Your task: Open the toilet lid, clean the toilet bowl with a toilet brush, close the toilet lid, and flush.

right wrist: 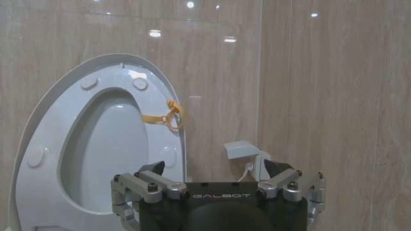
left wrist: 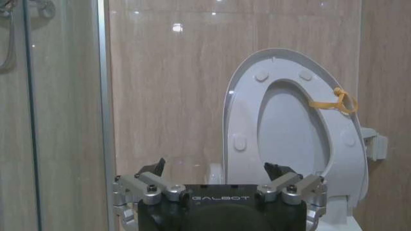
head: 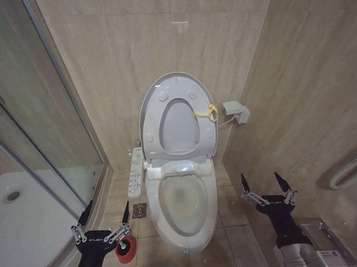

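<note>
The toilet lid (head: 179, 124) stands raised against the back wall, with the ring seat (head: 155, 130) folded up against it and a yellow loop (head: 207, 113) hanging at its rim. Below it the toilet bowl (head: 182, 199) lies uncovered, its inside faintly stained. My left gripper (head: 108, 204) hangs open, low at the left of the bowl, just above a red brush holder (head: 126, 250). The toilet brush is hidden. My right gripper (head: 259, 177) is open, low at the right of the bowl. The left wrist view has the left gripper (left wrist: 214, 166) facing the lid (left wrist: 289, 130). The right wrist view has the right gripper (right wrist: 213, 166) facing the lid (right wrist: 96, 139).
A glass shower door (head: 40, 117) and a curved white shower tray (head: 21, 219) close off the left side. A control panel (head: 135, 171) sticks out beside the bowl, with a floor drain (head: 139, 211) below it. A white box (head: 236, 111) and a hose (head: 354, 166) hang on the right wall.
</note>
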`<state>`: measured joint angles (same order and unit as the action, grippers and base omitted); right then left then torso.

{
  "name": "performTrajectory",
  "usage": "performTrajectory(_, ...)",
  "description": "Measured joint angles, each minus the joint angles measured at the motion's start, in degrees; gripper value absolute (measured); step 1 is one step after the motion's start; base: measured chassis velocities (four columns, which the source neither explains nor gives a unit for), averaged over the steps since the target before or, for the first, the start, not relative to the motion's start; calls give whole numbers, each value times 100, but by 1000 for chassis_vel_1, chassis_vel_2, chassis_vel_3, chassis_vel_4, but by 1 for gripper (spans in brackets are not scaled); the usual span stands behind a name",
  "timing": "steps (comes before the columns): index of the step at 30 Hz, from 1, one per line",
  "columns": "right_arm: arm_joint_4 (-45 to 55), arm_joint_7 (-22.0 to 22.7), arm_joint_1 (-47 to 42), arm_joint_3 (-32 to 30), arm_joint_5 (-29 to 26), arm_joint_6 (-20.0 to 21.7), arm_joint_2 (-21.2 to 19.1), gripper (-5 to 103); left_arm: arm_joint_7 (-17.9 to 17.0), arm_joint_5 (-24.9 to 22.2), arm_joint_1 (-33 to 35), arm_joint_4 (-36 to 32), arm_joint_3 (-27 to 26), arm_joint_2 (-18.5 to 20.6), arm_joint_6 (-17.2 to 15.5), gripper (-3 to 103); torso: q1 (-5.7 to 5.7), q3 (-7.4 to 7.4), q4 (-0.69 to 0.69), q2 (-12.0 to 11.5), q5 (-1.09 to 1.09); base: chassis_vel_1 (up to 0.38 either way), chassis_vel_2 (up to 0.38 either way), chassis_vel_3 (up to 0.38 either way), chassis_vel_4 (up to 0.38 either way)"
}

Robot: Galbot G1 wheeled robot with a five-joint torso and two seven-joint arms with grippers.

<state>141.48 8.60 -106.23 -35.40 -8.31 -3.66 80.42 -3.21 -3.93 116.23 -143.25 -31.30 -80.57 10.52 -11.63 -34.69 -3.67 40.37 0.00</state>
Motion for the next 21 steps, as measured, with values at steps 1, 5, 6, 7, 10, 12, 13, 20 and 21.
performTrajectory(1, 0, 0, 0, 0, 0, 0, 0, 100, 0, 0, 0, 0, 0, 0, 0, 100, 0, 0, 0, 0, 0, 0, 0, 0, 0)
performTrajectory(5, -1, -3, 19, -3, -16, 40, -11, 100, 0, -1, 0, 1, 0, 0, 0, 100, 0, 0, 0, 0, 0, 0, 0, 0, 0)
performTrajectory(6, -1, -3, 19, -3, -16, 40, -11, 100, 0, -1, 0, 1, 0, 0, 0, 100, 0, 0, 0, 0, 0, 0, 0, 0, 0)
performTrajectory(7, -9, -4, 38, -10, -49, 91, -25, 100, 0, -1, 0, 1, 0, 1, 0, 100, 0, 0, 1, 0, 0, 0, 0, 0, 0)
performTrajectory(10, -56, -24, 169, -43, -286, 377, -103, 100, 1, -1, -1, 1, 0, 1, 0, 100, 0, 0, -1, 0, -1, 0, 0, 0, 0)
performTrajectory(12, -100, -46, 269, -73, -473, 600, -162, 100, 1, -1, 0, 1, 0, 0, 0, 100, 0, 0, 1, 0, 0, 0, 0, 0, 0)
performTrajectory(13, -140, -66, 371, -100, -637, 800, -211, 100, 1, -1, -1, 1, 0, 1, 0, 100, 0, 0, 1, 0, 0, 0, 0, 0, 0)
performTrajectory(20, -375, -183, 900, -261, -1613, 1975, -528, 100, 1, -1, 0, 2, 0, 1, 0, 100, -1, 0, 2, 0, 1, 0, 0, 0, 0)
performTrajectory(21, -375, -183, 900, -261, -1613, 1975, -528, 100, 1, -1, 0, 2, 0, 1, 0, 100, -1, 0, 2, 0, 1, 0, 0, 0, 0)
